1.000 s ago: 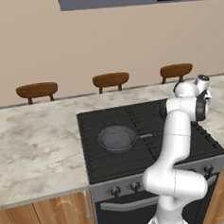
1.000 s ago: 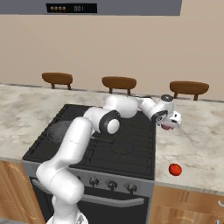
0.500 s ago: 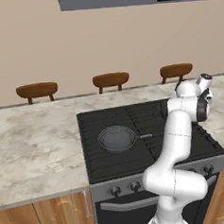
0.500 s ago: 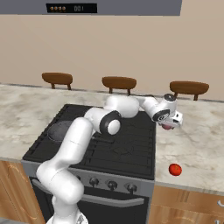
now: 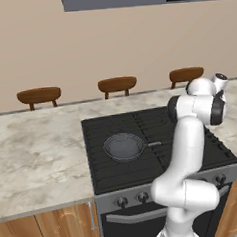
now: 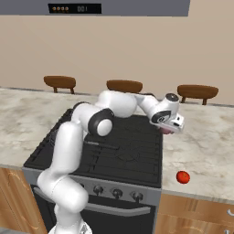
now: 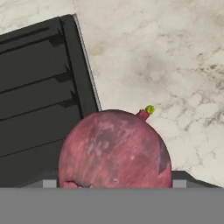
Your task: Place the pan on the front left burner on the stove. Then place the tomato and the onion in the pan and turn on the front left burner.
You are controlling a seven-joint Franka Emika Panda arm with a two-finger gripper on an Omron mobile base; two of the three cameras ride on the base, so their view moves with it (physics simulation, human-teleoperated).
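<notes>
Pan (image 5: 124, 146) already sits on the stove's (image 5: 143, 154) front left burner (image 5: 124, 152), empty; gripper (image 6: 170, 130) right of the stove grasps the onion (image 7: 114, 150); tomato (image 6: 183, 177) waits on the counter right of the stove, knob untouched

You have the small round dark grey metal frying pan (image 5: 124, 145) sitting flat on the black cast-iron front left burner (image 5: 120, 153) of the wide black ridged stove (image 5: 146, 122), its thin straight handle pointing to 3 o'clock in the left base view. Your small glossy bright red tomato (image 6: 183, 177) lies on the marble counter just beyond the stove's right edge, near the front. In the hand view, the dull pinkish-red onion (image 7: 114, 151) looms close at 6 o'clock, its little green-tipped stem aimed toward 1 o'clock, with the stove's edge behind it.
</notes>
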